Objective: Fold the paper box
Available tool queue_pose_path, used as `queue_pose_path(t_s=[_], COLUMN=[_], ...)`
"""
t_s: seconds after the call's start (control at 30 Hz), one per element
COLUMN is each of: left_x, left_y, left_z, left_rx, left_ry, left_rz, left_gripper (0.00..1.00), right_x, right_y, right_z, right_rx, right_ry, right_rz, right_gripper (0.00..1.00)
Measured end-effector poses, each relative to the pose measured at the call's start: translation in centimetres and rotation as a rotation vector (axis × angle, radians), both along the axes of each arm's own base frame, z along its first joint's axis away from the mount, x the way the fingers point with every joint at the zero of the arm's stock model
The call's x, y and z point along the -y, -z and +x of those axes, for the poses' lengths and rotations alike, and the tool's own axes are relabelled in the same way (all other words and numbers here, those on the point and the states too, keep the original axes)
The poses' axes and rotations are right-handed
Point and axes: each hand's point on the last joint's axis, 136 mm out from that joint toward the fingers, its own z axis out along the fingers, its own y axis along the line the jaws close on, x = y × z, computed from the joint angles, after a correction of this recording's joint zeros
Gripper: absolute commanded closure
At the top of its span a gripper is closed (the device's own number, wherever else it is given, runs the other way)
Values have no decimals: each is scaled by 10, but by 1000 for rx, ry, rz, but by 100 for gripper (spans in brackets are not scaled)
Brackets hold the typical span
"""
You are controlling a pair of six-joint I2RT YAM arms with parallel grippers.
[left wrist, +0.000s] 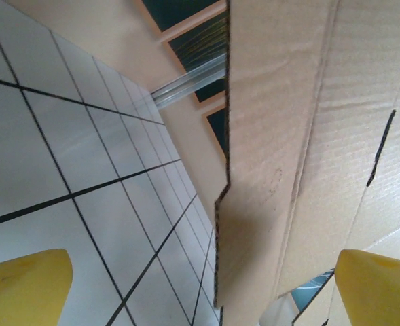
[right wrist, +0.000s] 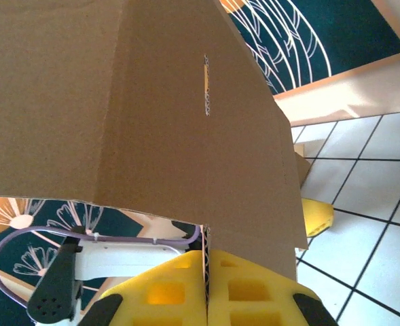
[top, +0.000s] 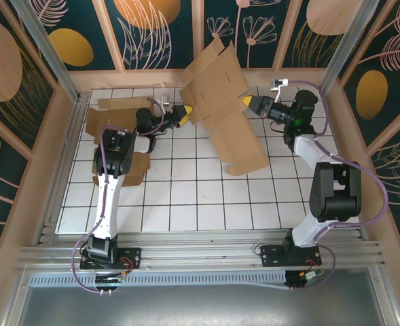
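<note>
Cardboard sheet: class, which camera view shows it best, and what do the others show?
Top external: the whole cardboard sheet shows there, outline and flaps. The left wrist view gives a close stretch of edge and creases; the right wrist view, one panel pinched in the right gripper.

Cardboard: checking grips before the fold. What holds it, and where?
The right gripper is shut on the cardboard, pinching its right-hand edge. The left gripper is open, holding nothing.

I see the paper box (top: pixel 223 109) at the table's (top: pixel 186 197) far middle, the left gripper (top: pixel 185 113) just left of it, the right gripper (top: pixel 248 102) on its right edge, and flat cardboard (top: pixel 115 112) lying farther left.
</note>
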Motion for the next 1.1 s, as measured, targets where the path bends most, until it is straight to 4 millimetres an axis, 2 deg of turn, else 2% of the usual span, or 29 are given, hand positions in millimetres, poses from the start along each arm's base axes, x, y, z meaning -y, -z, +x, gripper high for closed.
queue_pose_path(t_s=[0.1,0.23,0.37,0.5,0.6,0.7,0.77,0.83,0.87,0.93,1.03,1.1], left_x=[3,7,12,14,12,8,7,6,5,3,0,-2], left_y=[-12,-45,-66,-68,-57,-46,-47,-61,-71,-92,-109,-106], left_z=[0,0,-2,-6,-13,-22,-27,-28,-28,-31,-35,-35], left_rx=[43,126,126,102,84,73,111,191,252,383,557,634], left_ry=[3,29,65,78,68,35,5,-26,-50,-83,-109,-116], left_rz=[-14,-93,-169,-189,-166,-77,22,117,171,264,382,455], left_gripper=[3,18,43,63,76,83,87,89,90,90,92,94], right_x=[-3,-7,-10,-13,-9,-3,6,19,30,57,99,107], right_y=[-5,-11,-11,-2,11,37,54,65,65,57,23,-4], right_z=[-2,-6,-7,-6,2,13,20,21,22,22,19,12], right_rx=[0,0,-12,-33,-54,-90,-109,-118,-110,-74,65,192], right_ry=[-16,-37,-47,-48,4,81,146,213,254,345,503,567], right_rz=[22,43,57,58,24,-67,-148,-228,-264,-324,-434,-514], right_gripper=[100,100,100,100,97,55,32,17,12,8,7,7])
